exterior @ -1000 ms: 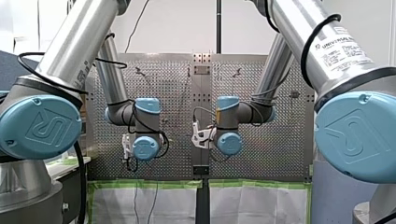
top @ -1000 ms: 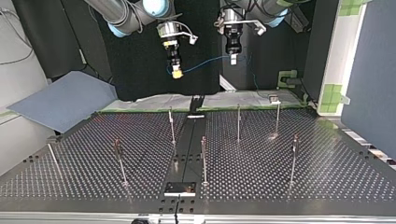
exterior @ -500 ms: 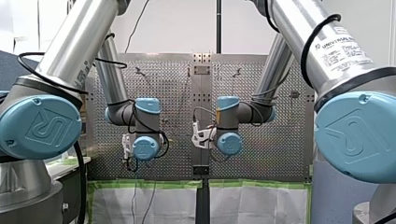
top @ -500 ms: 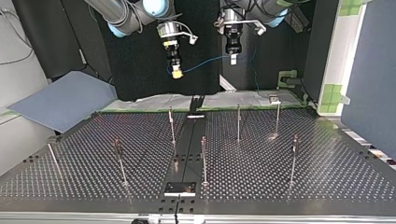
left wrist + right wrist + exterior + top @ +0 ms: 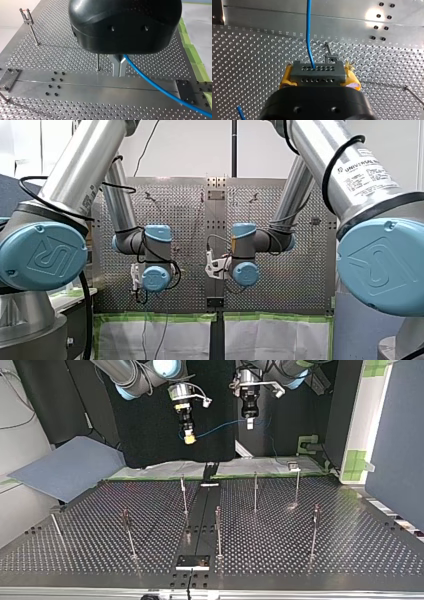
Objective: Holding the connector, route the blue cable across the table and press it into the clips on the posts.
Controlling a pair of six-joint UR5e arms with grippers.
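Two arms of silver metal tubing (image 5: 87,160) with pale blue round joint caps (image 5: 42,255) embossed with a logo, black cables (image 5: 88,315) looped along them. The right one carries a white printed label (image 5: 367,175). Its left claw (image 5: 119,73): glossy black housing, grey metal fingers (image 5: 115,67). Its right claw (image 5: 317,75): yellow pads (image 5: 285,80).

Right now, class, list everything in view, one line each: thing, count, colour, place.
table: one, bare perforated metal, filling the top view's lower half.
posts: seven countable, thin metal, upright across the table.
blue cable: one, blue, strung in the air above the table.
connector: one, grey, on the cable's end, held in the air.
sheet: one, grey-blue, off the table at the top view's left.
plate: one, black, at the table's near edge in the top view.
my left hand: one, black with metal fingers, shut on the cable.
my right hand: one, yellow pads, shut on the connector.
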